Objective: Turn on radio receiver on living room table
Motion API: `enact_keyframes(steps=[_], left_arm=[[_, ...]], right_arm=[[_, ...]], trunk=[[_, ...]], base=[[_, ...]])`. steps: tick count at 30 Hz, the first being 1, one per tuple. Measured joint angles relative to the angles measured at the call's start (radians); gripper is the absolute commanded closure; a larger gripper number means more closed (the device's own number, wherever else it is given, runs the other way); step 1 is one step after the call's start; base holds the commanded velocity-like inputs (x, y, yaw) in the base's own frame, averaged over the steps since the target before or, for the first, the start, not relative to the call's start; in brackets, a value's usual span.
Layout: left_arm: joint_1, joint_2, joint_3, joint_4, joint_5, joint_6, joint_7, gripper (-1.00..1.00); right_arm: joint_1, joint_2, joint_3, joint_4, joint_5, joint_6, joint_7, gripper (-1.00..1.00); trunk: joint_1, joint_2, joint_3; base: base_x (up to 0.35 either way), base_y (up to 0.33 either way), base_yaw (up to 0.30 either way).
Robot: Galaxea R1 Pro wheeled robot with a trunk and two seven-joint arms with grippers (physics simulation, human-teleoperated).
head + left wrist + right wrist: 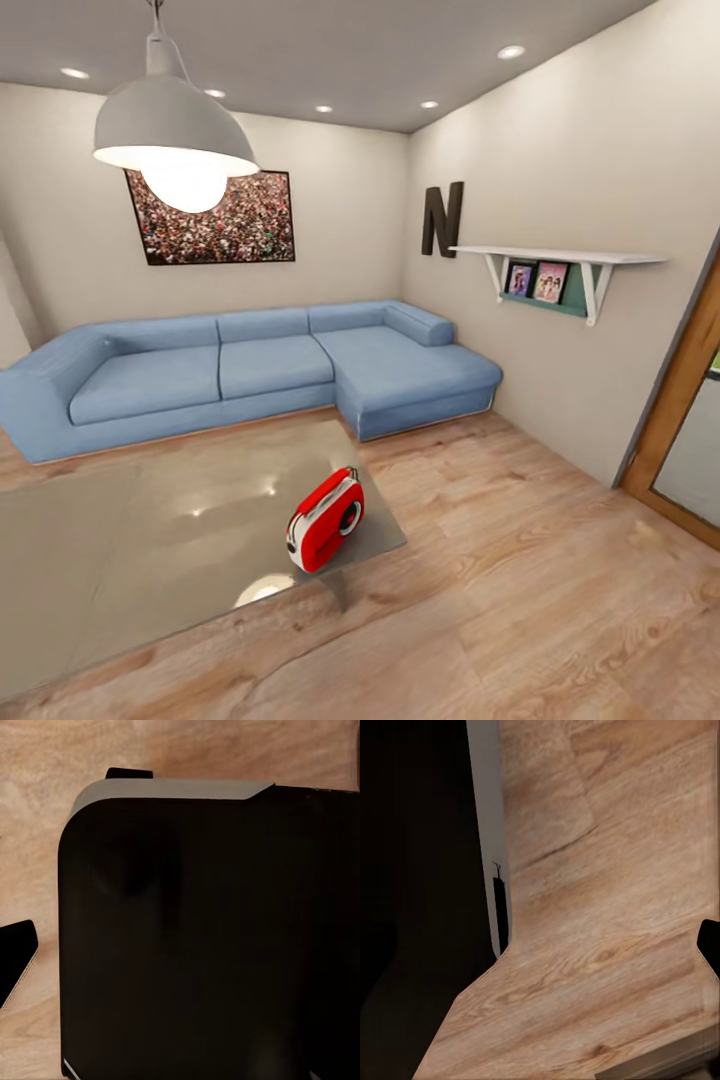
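The radio receiver [325,520] stands on the table [120,560], close to the table's near right corner as the head view shows it, with its white-ringed dial facing out toward the open wood floor [560,580] on the right and its thin wire handle up. Its long axis runs on a slant, from the near-left end to the far-right end, so the dial face is turned partly toward the robot and partly to its right. Beyond the table sits the blue L-shaped sofa [250,370], with the crowd photo [215,220] and the black letter N [442,218] on the walls behind it, a shelf [560,265] with small framed pictures on the right wall, and a pendant lamp [175,135] hanging near the camera. The wrist views look down at the floor past dark, bulky parts of the robot's own body; a black sliver shows at the edge of each, but it is too little to judge by, so I cannot tell whether either pincer is open or closed. The radio lies ahead and a little below the middle of the head view, slightly toward the left — yet its dial faces right, so my guess is that the right arm would have the easier line to the front once the base closes in.
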Motion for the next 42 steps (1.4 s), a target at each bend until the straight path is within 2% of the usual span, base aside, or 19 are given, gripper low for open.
enact_keyframes(steps=[42], left_arm=[[0.000, 0.000, 0.002, 0.000, -0.002, -0.002, 0.000, -1.00]], right_arm=[[0.000, 0.000, 0.003, 0.000, 0.001, 0.000, 0.000, -1.00]], trunk=[[0.000, 0.000, 0.000]], base=[[0.315, 0.000, 0.000]])
